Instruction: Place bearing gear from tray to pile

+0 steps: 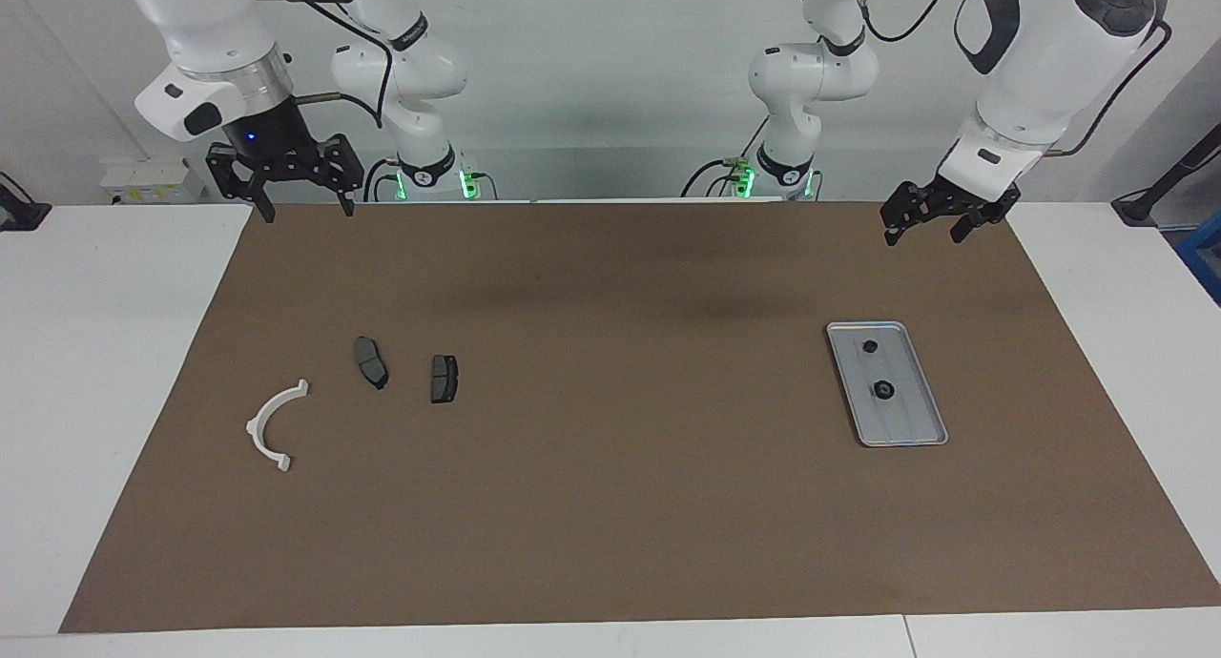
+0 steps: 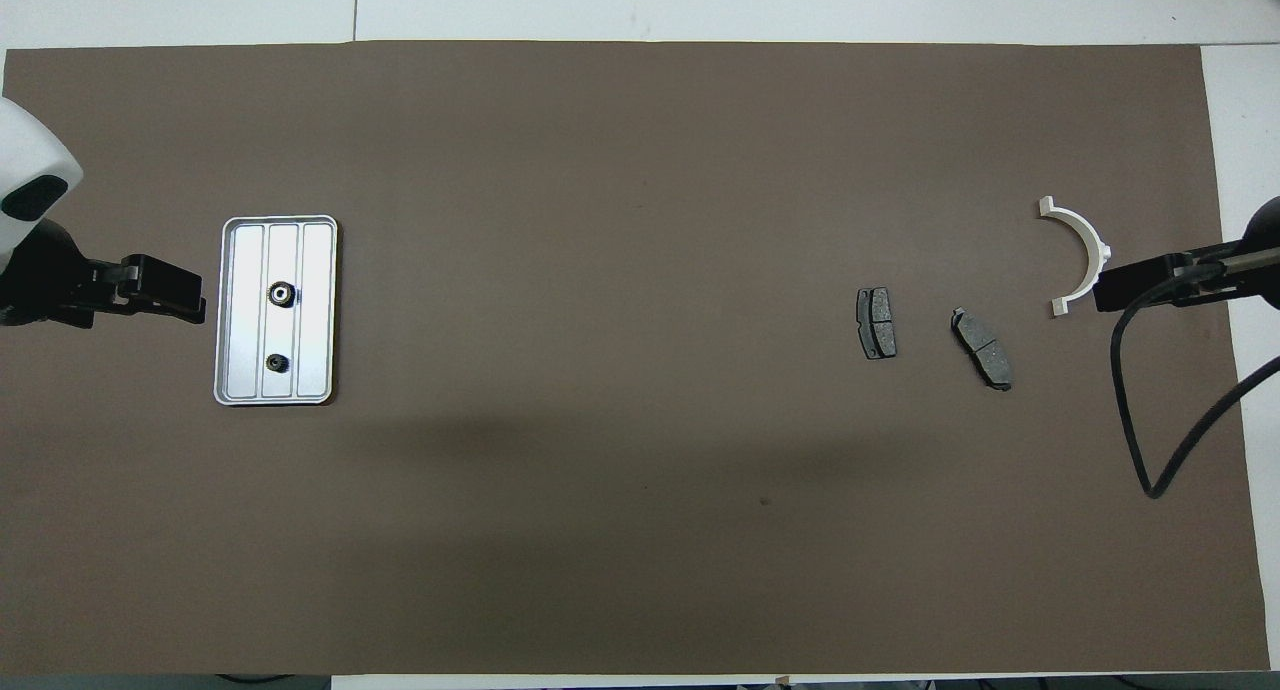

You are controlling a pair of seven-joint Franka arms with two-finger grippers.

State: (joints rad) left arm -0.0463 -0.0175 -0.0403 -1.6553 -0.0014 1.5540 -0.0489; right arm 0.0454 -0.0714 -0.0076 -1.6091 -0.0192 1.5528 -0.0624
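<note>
Two small dark gears (image 1: 883, 390) are lying in the silver tray (image 1: 920, 391) toward the left arm's end of the tabletop (image 1: 610, 505). The pile (image 1: 370, 361), a white bracket and two brake pads, is sitting toward the right arm's end. Left gripper (image 1: 923, 231) and right gripper (image 1: 307, 210) are hanging raised, fingers wide, holding nothing.

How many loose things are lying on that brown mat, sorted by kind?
Silver tray: 1
Small dark gears in the tray: 2
Dark grey brake pads: 2
White half-ring bracket: 1
Total: 6
</note>
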